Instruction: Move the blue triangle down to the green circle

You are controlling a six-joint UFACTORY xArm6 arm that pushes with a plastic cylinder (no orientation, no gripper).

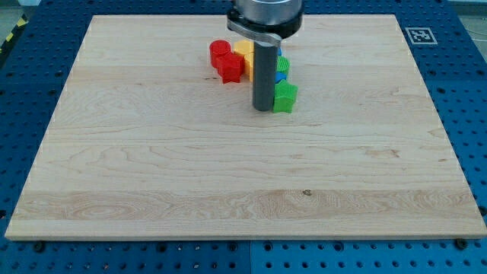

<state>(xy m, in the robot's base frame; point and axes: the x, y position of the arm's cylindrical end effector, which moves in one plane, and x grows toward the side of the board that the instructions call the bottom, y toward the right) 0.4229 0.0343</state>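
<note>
My tip (263,109) stands on the wooden board just left of a green block (286,97), touching or nearly touching it. The rod hides much of a tight cluster of blocks at the view's top centre. A sliver of a blue block (280,78) shows right of the rod, above the green block; its shape cannot be made out. Another green block (283,64) peeks out above the blue one. The upper green block is the circle.
A red round block (220,51) and a red star-like block (230,68) sit at the cluster's left. A yellow block (245,53) lies between them and the rod. The board (228,175) rests on a blue perforated table.
</note>
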